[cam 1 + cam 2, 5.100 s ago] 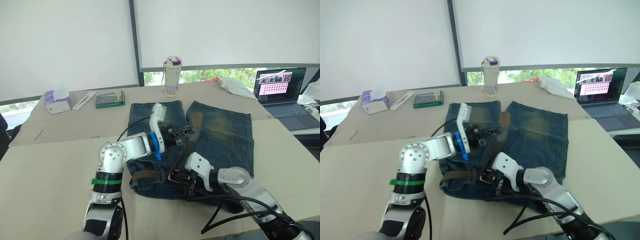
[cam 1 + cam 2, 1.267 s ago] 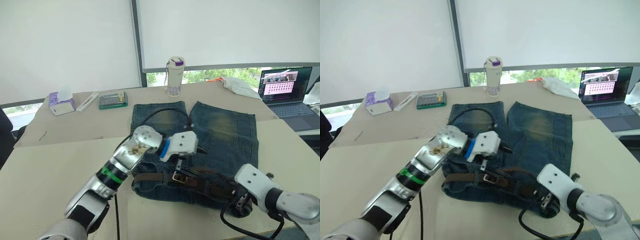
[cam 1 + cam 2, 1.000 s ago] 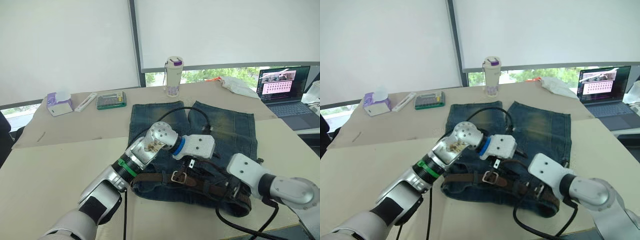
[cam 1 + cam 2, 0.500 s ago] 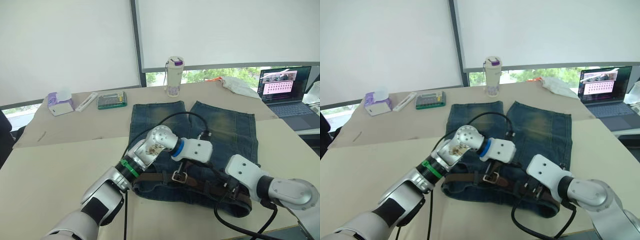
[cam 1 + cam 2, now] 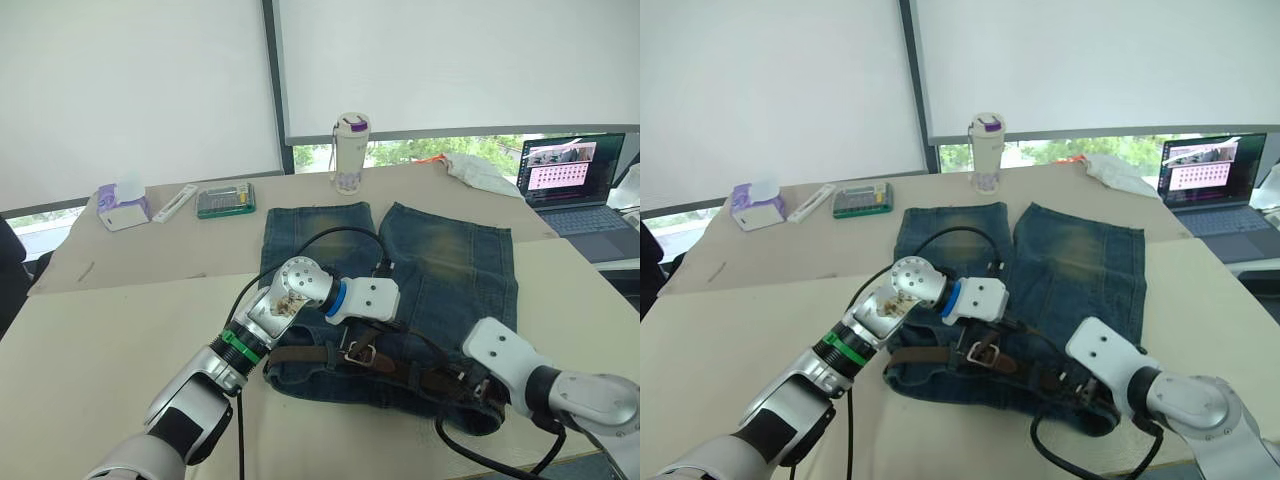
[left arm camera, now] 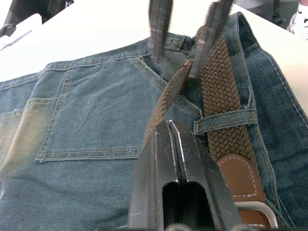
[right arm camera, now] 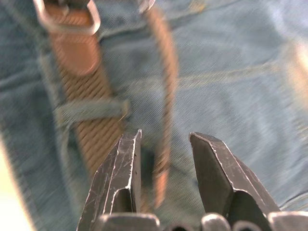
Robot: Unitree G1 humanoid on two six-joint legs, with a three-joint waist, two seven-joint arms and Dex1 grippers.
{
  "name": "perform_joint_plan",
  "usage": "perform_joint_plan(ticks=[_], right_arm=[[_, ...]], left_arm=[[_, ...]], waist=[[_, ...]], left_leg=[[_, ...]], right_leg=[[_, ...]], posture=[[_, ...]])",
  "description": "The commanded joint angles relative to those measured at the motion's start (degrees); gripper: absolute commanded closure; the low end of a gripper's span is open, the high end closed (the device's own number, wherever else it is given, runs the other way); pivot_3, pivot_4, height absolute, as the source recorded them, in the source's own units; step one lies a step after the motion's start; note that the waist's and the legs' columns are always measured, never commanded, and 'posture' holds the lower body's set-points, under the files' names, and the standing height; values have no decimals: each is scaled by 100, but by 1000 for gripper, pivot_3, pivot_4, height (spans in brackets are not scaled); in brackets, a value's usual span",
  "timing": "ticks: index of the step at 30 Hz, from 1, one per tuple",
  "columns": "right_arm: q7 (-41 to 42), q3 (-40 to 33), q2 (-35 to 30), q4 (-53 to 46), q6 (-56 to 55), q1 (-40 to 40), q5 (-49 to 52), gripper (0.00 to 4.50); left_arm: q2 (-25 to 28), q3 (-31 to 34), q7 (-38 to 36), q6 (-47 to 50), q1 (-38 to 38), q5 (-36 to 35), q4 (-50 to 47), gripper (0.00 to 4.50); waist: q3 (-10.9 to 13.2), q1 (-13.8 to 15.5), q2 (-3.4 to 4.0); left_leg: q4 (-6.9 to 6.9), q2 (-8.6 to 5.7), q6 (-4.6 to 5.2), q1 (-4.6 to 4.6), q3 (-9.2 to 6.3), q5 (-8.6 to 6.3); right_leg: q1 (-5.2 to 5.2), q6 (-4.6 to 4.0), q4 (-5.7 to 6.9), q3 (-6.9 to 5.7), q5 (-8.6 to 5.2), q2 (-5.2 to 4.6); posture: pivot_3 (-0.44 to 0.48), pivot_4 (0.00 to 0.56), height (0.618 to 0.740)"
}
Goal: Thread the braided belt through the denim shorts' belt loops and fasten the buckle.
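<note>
Figure: fastening stage. Over the last second my right end effector [image 7: 162, 163] drew back from the middle of the waistband toward its right end and stood with fingers apart, the free tail of the braided belt [image 6: 221, 91] lying between them, not gripped by that hand. My left end effector [image 6: 174, 144] shifted slightly toward the buckle [image 5: 360, 354] and was pressed together, holding the belt's loose tail between its tips. I judged the tail held rather than seated, so the fastening remained undone.

The denim shorts [image 5: 450, 265] lay flat near the front edge of the surface, waistband toward me. The belt was a coarse woven brown strap ending in a smooth leather tab; it ran under one of the belt loops [image 6: 224, 119], a narrow stitched denim strip. The buckle was a small silver metal frame.
</note>
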Motion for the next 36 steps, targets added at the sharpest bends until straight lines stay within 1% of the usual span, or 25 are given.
perform_joint_plan(ticks=[1, 5, 7, 10, 13, 14, 16, 21, 28, 32, 34, 35, 36], right_arm=[[-47, -204, 7, -90, 85, 74, -3, 2692], [-164, -48, 133, 156, 48, 127, -51, 2692], [-206, 53, 168, 262, -31, 110, -85, 2692], [-325, 180, 153, 480, -112, 30, -213, 3506], [-341, 166, 191, 528, -119, -60, -182, 4492], [-311, 149, 170, 511, -120, -72, -157, 4500], [-263, 115, 127, 481, -108, -106, -121, 4500], [-99, 116, -69, 207, -34, -333, -42, 4500], [-46, 288, -293, -101, 219, -768, 65, 4500], [-46, 401, -325, -199, 357, -924, 104, 4500], [-52, 443, -329, -227, 390, -958, 108, 4500], [-56, 462, -325, -249, 409, -971, 111, 4500], [-61, 476, -320, -262, 415, -982, 115, 4500]], left_arm=[[-27, 153, 66, 7, 3, -98, -209, 4500], [-65, 190, 86, -115, 12, -134, -236, 4500], [-81, 231, 2, 5, 2, -255, -302, 4500], [-90, 281, -78, 90, -65, -360, -358, 3680], [-169, 282, 24, 27, -134, -316, -336, 2680], [-203, 217, -5, -43, -185, -261, -297, 2394], [-306, 129, -15, -137, -292, -175, -183, 2394], [-767, -210, 98, -388, -767, 220, 376, 2394], [-843, -459, 2, -960, -917, 583, 967, 2394], [-821, -448, 39, -1173, -938, 716, 1192, 3501], [-818, -411, 41, -1206, -921, 721, 1214, 4211], [-793, -409, 29, -1226, -906, 731, 1208, 4484], [-766, -411, 24, -1258, -893, 745, 1211, 4484]], waist=[[0, -5, 0], [0, -1, 0], [0, -3, 0], [0, -6, 1], [-1, 0, 1], [-1, 0, 1], [-1, 9, 1], [0, 36, 0], [0, -22, 1], [0, -5, 1], [0, 6, 1], [0, 8, 1], [-1, 9, 1]], left_leg=[[0, 0, 0, 1, 0, 0], [0, 0, 0, 2, 0, 0], [1, 0, 0, 2, 1, 0], [1, 0, 0, 2, 1, 0], [1, 0, 0, 3, 1, 0], [1, -1, 0, 3, 1, 0], [3, -1, 0, 2, 1, 0], [12, -7, 2, -1, 1, 0], [12, -1, 2, -1, 2, -1], [13, -4, 3, -3, 2, 0], [14, -5, 4, -2, 2, -1], [15, -5, 4, -3, 2, -1], [16, -5, 4, -4, 2, 0]], right_leg=[[1, 0, 1, 0, 0, 0], [2, 0, 1, -1, 0, 1], [1, 0, 1, 0, 0, 0], [1, 0, 2, 0, 0, 1], [2, 0, 1, 0, 0, 0], [2, 0, 2, 0, 0, 0], [2, 0, 1, 0, 0, 0], [7, 0, 0, -2, 0, 0], [6, 0, 2, -2, 0, 4], [5, 0, 2, -2, 0, 1], [5, 0, 2, -2, 0, 0], [5, 0, 2, -2, 0, 0], [5, 0, 2, -2, 0, 0]], posture=[[0, 150, 740], [0, 150, 740], [0, 150, 740], [0, 150, 740], [0, 150, 740], [0, 150, 740], [0, 150, 740], [0, 150, 740], [0, 150, 740], [0, 150, 740], [0, 150, 740], [0, 150, 740], [0, 150, 740]])
